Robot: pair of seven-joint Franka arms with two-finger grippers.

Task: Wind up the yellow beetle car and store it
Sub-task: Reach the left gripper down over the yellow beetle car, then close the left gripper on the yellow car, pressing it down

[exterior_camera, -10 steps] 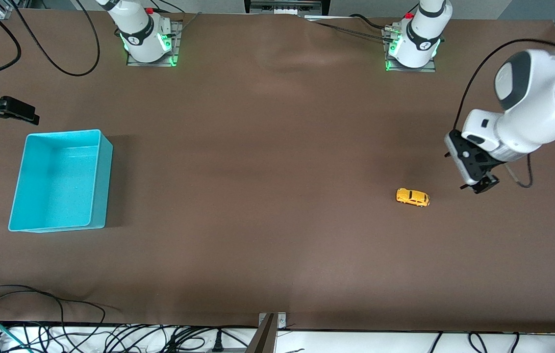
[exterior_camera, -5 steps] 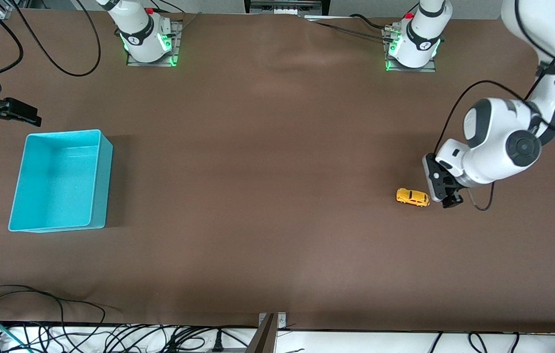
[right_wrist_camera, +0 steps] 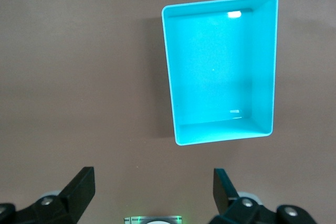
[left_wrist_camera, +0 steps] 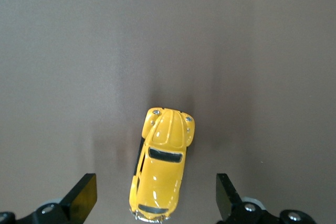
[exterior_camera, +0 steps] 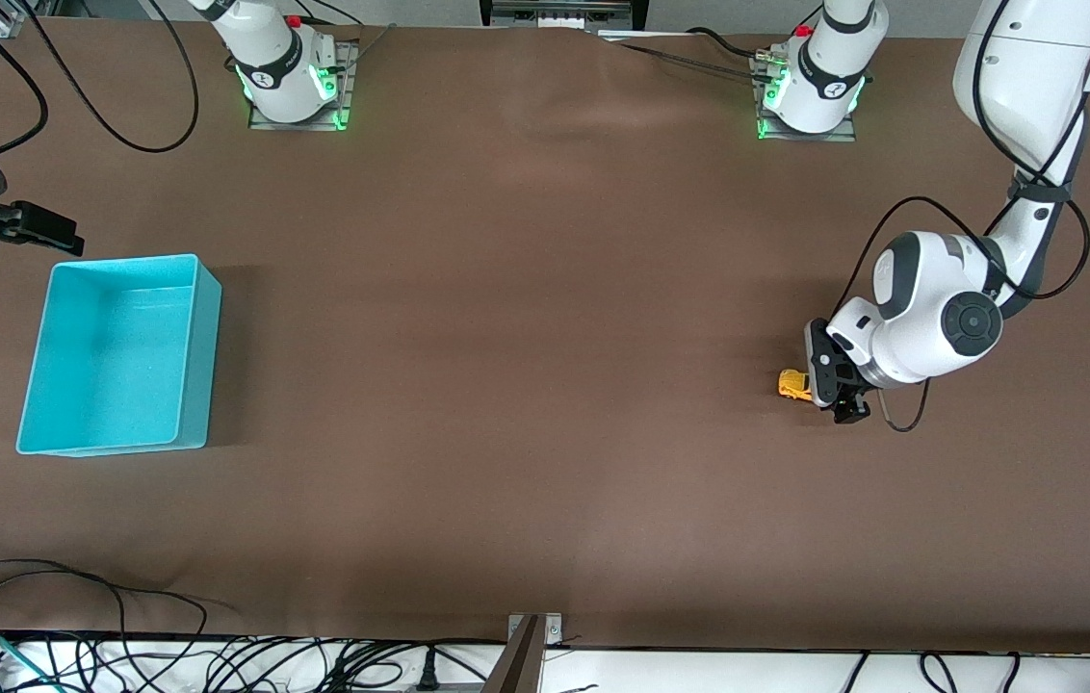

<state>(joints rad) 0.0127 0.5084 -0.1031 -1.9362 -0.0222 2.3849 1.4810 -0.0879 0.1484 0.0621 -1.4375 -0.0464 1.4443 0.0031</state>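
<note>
car [left_wrist_camera: 160, 169]: bright yellow, dark windows
bin [exterior_camera: 201, 318]: turquoise, plain
table [exterior_camera: 526, 337]: brown, no pattern
arms: white w/ dark grey joints, green base lights

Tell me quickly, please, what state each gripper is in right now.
Left gripper: open, over the car, holding nothing.
Right gripper: open, empty, waiting by the bin.

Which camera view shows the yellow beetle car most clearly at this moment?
The left wrist view shows it best: the whole yellow beetle car lies on the brown table between the open fingers of the left hand. In the front view, that hand covers most of the car. The right wrist view does not show it.
</note>
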